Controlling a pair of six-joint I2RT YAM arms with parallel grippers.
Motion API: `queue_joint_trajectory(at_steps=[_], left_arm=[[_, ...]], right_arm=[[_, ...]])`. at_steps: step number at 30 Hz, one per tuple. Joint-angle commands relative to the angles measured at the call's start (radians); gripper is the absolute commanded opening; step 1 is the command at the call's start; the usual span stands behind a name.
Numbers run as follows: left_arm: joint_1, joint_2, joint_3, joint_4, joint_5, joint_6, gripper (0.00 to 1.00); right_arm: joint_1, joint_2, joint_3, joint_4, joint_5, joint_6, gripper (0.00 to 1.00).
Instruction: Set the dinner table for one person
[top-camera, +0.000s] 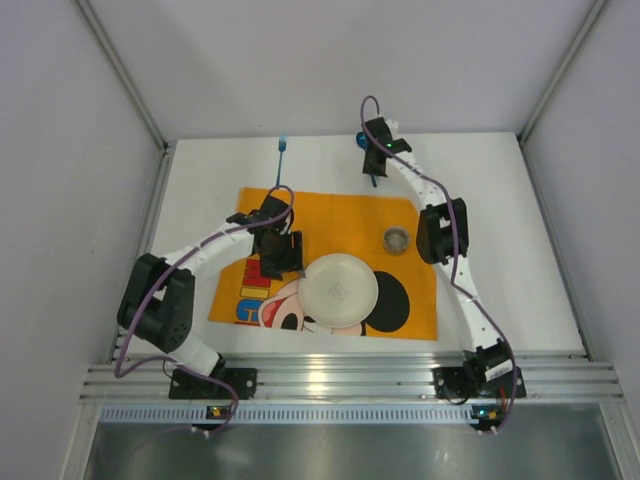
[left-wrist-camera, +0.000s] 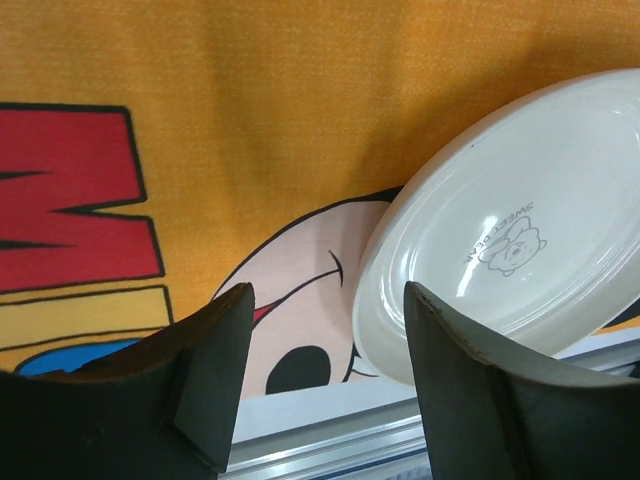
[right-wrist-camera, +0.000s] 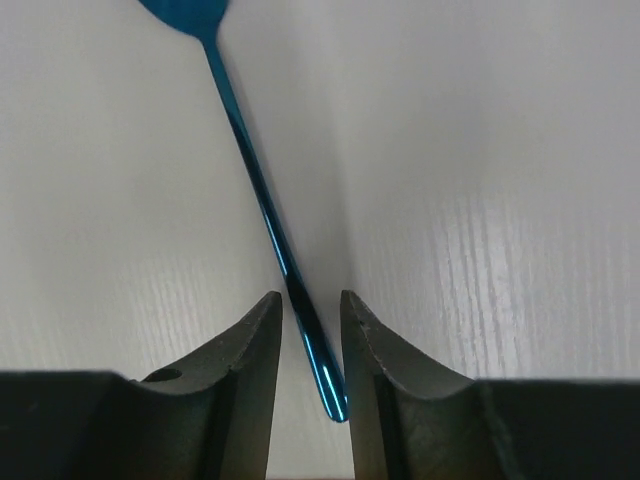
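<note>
Table: white dinner table (top-camera: 510, 230), pale walls (top-camera: 60, 150), placemat (top-camera: 340, 215) centered.
Left gripper (left-wrist-camera: 328, 295): partly open, empty, 10 o'clock of plate (top-camera: 338, 290).
Right gripper (right-wrist-camera: 311, 300): slim gap round spoon (right-wrist-camera: 250, 170) handle, 12 o'clock.
Clear in left wrist only: plate's bear stamp (left-wrist-camera: 510, 245).

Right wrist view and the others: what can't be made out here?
1. Blue utensil: right wrist view, head cut off by top edge; spoon or fork unclear.
2. Right end effector: straddles the handle; contact cannot be told.
3. Small cup: top view, too small to see contents.
4. Plate: left wrist view, cut off by right edge and the left end effector finger.
</note>
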Motion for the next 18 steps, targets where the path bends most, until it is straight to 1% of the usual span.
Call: queue_joint_trajectory(at_steps=[1,2,4,6,8,13,18], left_arm=[[-0.003,-0.072,0.058,-0.110,-0.074,-0.007,0.66],[-0.003,-0.082,0.069,-0.124,-0.094,-0.007,0.66],[-0.003,-0.087,0.078,-0.149,-0.108,-0.009,0.66],[-0.003,-0.084,0.107,-0.166,-0.117,-0.012,0.66],[-0.003,-0.078,0.123,-0.170,-0.122,-0.013,0.66],[-0.004,-0.061,0.163,-0.164,-0.113,-0.036,0.65],[-0.007,-0.058,0.172,-0.147,-0.093,-0.021,0.65]], right_arm=[[-0.016,0.013,0.056,-0.049,-0.014,0.004,0.31],[-0.016,0.016,0.060,-0.058,-0.017,-0.021,0.30],[-0.015,0.023,0.070,-0.101,-0.017,-0.053,0.24],[-0.009,0.021,0.065,-0.161,0.004,-0.131,0.19],[-0.010,0.009,0.039,-0.196,0.009,-0.134,0.16],[-0.009,0.009,0.044,-0.192,-0.008,-0.139,0.16],[-0.007,-0.003,0.036,-0.192,-0.032,-0.150,0.22]])
